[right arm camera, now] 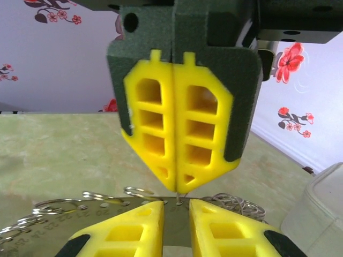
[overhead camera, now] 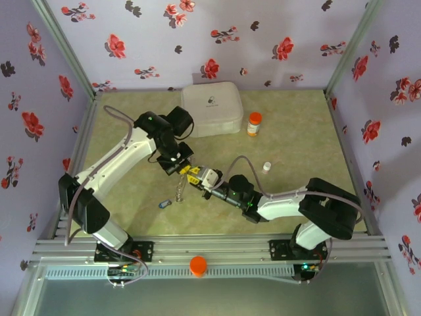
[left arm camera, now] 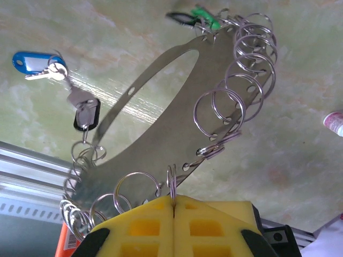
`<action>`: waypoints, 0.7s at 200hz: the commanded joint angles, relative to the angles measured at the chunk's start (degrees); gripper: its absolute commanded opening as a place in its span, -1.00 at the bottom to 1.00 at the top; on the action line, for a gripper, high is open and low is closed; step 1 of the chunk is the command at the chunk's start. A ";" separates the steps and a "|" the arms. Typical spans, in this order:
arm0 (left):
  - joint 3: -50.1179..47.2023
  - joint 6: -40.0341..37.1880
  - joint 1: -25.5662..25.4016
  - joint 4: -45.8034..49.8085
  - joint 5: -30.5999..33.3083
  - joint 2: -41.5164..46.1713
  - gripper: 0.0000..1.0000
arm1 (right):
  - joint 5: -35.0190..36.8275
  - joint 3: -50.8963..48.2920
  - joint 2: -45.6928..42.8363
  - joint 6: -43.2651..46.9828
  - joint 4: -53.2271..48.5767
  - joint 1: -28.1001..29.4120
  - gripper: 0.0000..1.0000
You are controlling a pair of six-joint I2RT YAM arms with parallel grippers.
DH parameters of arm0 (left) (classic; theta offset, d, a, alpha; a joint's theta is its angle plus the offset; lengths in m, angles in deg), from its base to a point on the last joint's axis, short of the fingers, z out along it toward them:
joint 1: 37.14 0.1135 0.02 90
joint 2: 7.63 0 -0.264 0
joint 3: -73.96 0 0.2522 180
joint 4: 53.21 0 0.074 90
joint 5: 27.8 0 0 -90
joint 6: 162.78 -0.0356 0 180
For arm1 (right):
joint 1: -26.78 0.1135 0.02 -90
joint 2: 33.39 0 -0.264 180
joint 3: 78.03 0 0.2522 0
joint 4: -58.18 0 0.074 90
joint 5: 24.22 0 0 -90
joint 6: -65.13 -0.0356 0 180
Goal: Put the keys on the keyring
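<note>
The keyring (left arm camera: 161, 134) is a thin grey metal band carrying several small split rings, and it hangs from my left gripper. My left gripper (left arm camera: 175, 199) is shut on one split ring at the band's edge. In the right wrist view the left gripper (right arm camera: 177, 188) points down onto the band (right arm camera: 182, 217). My right gripper (right arm camera: 176, 214) is open, its yellow fingers (right arm camera: 134, 227) either side of that spot. A blue-tagged key (left arm camera: 35, 63) lies on the table, also visible from the top camera (overhead camera: 164, 204). A black-headed key (left arm camera: 86, 115) and a green one (left arm camera: 206, 16) hang from rings. From above, both grippers meet mid-table (overhead camera: 192, 173).
The white square case (overhead camera: 210, 108) stands at the back with an orange-capped pill bottle (overhead camera: 254, 123) to its right. A small white cap-like piece (overhead camera: 266, 166) lies behind the right arm. An orange bottle stands at the front rail. Flowered walls enclose the table.
</note>
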 commanded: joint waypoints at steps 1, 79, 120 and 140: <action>-1.51 2.22 0.52 -1.14 -1.76 2.60 -1.00 | 2.14 1.77 1.33 0.76 2.26 0.37 -0.60; -5.74 3.96 0.60 -4.43 -1.72 5.67 -1.00 | 1.32 2.99 3.22 2.08 1.75 0.36 -0.57; -6.06 2.75 0.70 -4.24 0.38 6.22 -1.00 | 0.48 2.77 4.30 1.42 1.20 0.39 -0.39; -6.53 3.10 0.70 -4.68 0.43 6.59 -1.00 | 0.21 3.01 4.81 1.11 1.49 0.41 -0.38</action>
